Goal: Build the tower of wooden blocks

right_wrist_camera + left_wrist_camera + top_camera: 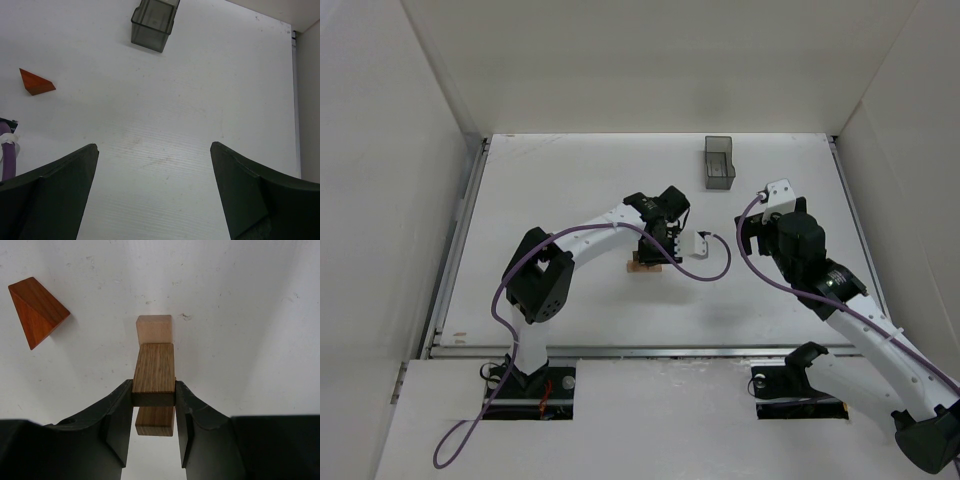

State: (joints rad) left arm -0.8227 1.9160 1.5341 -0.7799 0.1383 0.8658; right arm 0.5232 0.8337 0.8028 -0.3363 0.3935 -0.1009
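In the left wrist view my left gripper (154, 390) is shut on a brown wooden block (154, 370), gripped by its sides. A second tan block (155, 422) lies lower, under the held one's near end. A paler block (154, 329) stands at its far end. I cannot tell whether the held block touches them. The orange triangular piece (36, 310) lies apart on the table at the upper left; it also shows in the right wrist view (36, 82). From above, the left gripper (656, 248) partly covers the blocks (642, 266). My right gripper (155, 150) is open and empty.
A translucent dark grey bin (720, 162) stands at the back of the white table (570, 190); it also shows in the right wrist view (153, 22). The left arm's purple cable (715, 268) loops between the two grippers. White walls enclose the table.
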